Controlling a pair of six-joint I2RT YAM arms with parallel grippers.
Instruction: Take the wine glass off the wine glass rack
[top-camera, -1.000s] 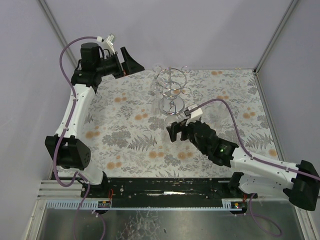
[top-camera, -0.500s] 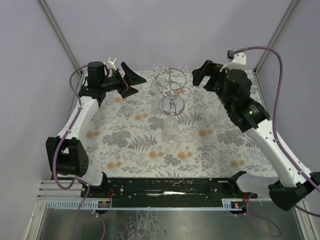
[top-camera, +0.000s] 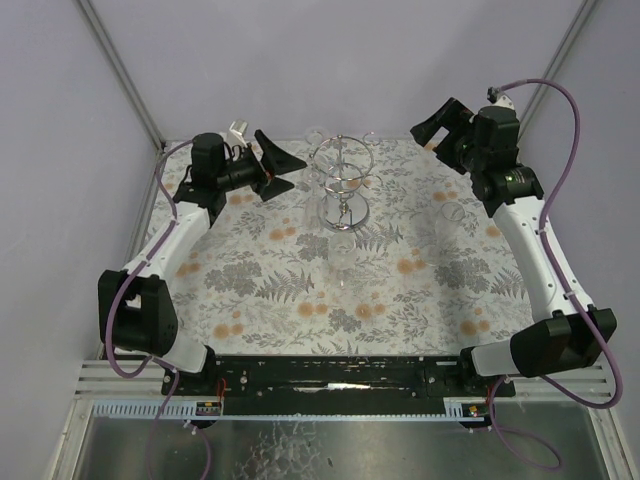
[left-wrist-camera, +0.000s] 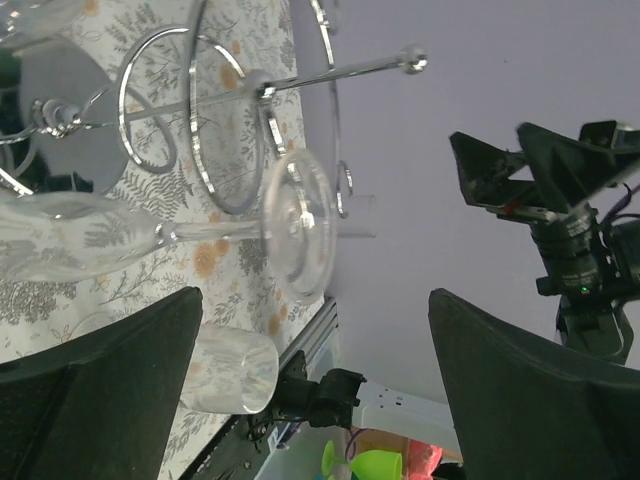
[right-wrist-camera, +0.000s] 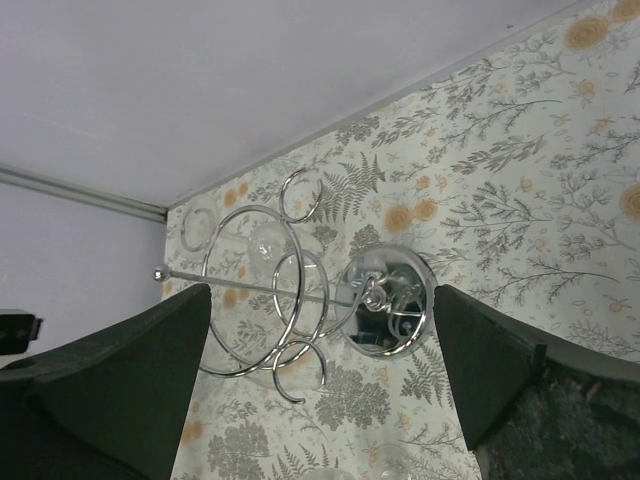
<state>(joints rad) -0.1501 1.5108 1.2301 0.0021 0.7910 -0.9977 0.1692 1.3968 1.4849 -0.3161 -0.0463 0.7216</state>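
Note:
The chrome wine glass rack (top-camera: 343, 186) stands at the back middle of the table, its rings (left-wrist-camera: 165, 110) and mirrored base (right-wrist-camera: 390, 300) showing in both wrist views. A clear wine glass (left-wrist-camera: 298, 225) hangs from a ring on the rack's left side (top-camera: 313, 176), foot up and bowl down. My left gripper (top-camera: 290, 165) is open just left of the rack, level with that glass, and its jaws (left-wrist-camera: 312, 300) hold nothing. My right gripper (top-camera: 428, 135) is open, raised at the back right and facing the rack (right-wrist-camera: 322, 290) from a distance.
One loose glass (top-camera: 342, 248) stands on the flowered cloth in front of the rack, and another (top-camera: 452, 212) to the right. Another glass hangs from the rack's back left. Frame posts rise at the back corners.
The right arm swung from the table's middle up to the back right corner, leaving a glass standing in front of the rack. The left gripper moved right, closer to the rack.

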